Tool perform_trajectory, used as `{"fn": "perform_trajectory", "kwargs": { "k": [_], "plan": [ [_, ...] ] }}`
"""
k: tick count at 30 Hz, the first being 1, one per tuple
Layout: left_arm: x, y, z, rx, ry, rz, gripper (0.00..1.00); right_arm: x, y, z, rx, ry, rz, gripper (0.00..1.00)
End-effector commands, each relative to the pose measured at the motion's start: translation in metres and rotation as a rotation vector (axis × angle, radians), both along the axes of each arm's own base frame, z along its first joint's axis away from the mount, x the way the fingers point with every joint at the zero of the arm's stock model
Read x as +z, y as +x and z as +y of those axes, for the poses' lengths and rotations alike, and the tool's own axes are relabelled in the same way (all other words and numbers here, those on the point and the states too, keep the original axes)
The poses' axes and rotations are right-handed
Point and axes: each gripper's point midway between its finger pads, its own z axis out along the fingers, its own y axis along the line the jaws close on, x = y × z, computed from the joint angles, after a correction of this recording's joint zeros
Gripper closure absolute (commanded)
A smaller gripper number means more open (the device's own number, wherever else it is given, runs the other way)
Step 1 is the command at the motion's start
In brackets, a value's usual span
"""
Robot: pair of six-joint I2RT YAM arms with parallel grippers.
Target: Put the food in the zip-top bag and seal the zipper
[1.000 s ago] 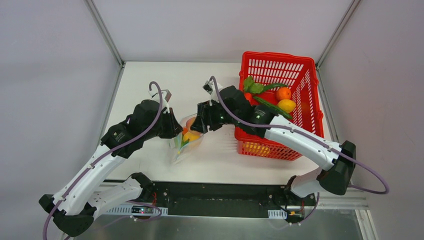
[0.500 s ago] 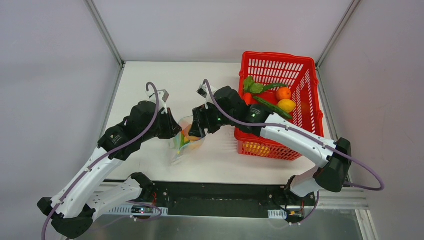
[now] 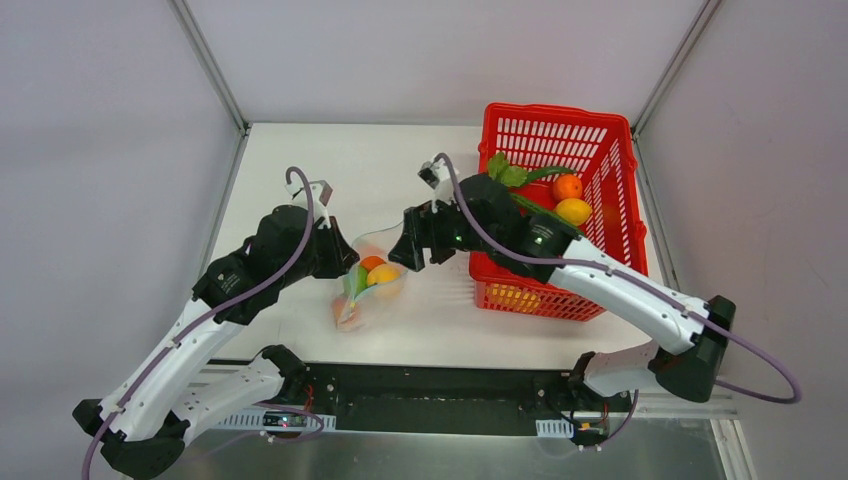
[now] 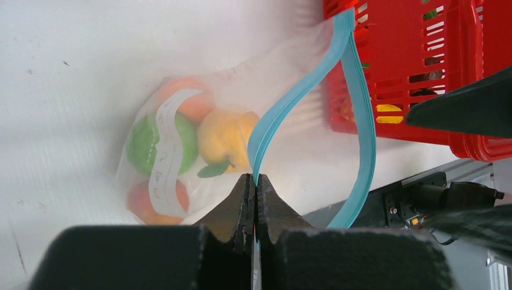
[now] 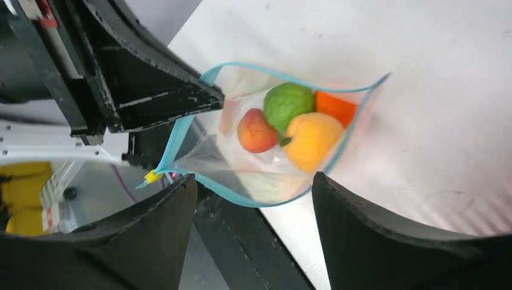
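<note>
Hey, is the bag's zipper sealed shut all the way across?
No, the two teal strips of the zipper stand spread wide apart, so the zip-top bag gapes open.

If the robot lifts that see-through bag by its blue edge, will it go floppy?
Probably floppy: the zipper of the zip-top bag curves where the left gripper pinches it. The round food inside would likely roll to the bottom.
</note>
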Motion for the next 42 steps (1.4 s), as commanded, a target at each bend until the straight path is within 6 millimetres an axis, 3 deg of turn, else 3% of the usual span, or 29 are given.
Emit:
{"fn": "perform_trajectory", "kwargs": {
  "k": [1, 4, 7, 12, 16, 19, 21, 25, 26, 27, 30, 31, 36, 39, 42],
  "plan": [
    [0.006, 0.005, 0.005, 0.043, -0.018, -0.031, 1.0, 0.029, 0.03, -0.034, -0.246, 0.036, -0.101, 0.29],
    [0.006, 0.005, 0.006, 0.047, -0.02, -0.03, 1.0, 0.023, 0.036, -0.049, -0.326, -0.009, -0.095, 0.29],
    [0.005, 0.005, 0.006, 0.052, -0.022, -0.029, 1.0, 0.017, 0.035, -0.052, -0.324, -0.039, -0.077, 0.29],
    [0.007, 0.006, 0.006, 0.058, -0.027, -0.034, 1.0, -0.006, 0.031, -0.041, -0.282, -0.092, -0.014, 0.29],
    [0.007, 0.005, 0.008, 0.063, -0.027, -0.037, 1.0, -0.029, 0.022, -0.021, -0.178, -0.157, 0.064, 0.35],
    [0.007, 0.005, 0.008, 0.064, -0.024, -0.034, 1.0, -0.039, 0.023, -0.01, -0.159, -0.179, 0.101, 0.52],
    [0.007, 0.005, 0.01, 0.067, -0.02, -0.035, 1.0, -0.039, 0.031, -0.011, -0.19, -0.196, 0.083, 0.72],
    [0.005, 0.004, 0.014, 0.08, -0.008, -0.04, 1.0, -0.023, 0.034, -0.01, -0.191, -0.155, 0.036, 0.91],
    [0.005, 0.004, 0.015, 0.084, -0.007, -0.041, 1.0, -0.015, 0.034, -0.008, -0.186, -0.116, 0.018, 0.9],
    [0.005, 0.004, 0.016, 0.087, -0.008, -0.044, 1.0, -0.014, 0.033, -0.008, -0.181, -0.098, 0.018, 0.82],
    [0.006, 0.004, 0.015, 0.083, -0.008, -0.043, 1.0, -0.011, 0.031, -0.014, -0.178, -0.095, 0.034, 0.42],
    [0.006, 0.003, 0.016, 0.083, -0.006, -0.042, 1.0, -0.007, 0.033, -0.02, -0.192, -0.098, 0.033, 0.38],
    [0.004, 0.004, 0.017, 0.087, 0.001, -0.043, 1.0, 0.031, 0.052, -0.064, -0.345, -0.033, -0.06, 0.24],
    [0.005, 0.004, 0.015, 0.082, 0.001, -0.043, 1.0, 0.05, 0.069, -0.108, -0.512, 0.013, -0.137, 0.19],
    [0.005, 0.005, 0.015, 0.079, -0.001, -0.043, 1.0, 0.042, 0.09, -0.16, -0.694, -0.022, -0.15, 0.21]
  ]
}}
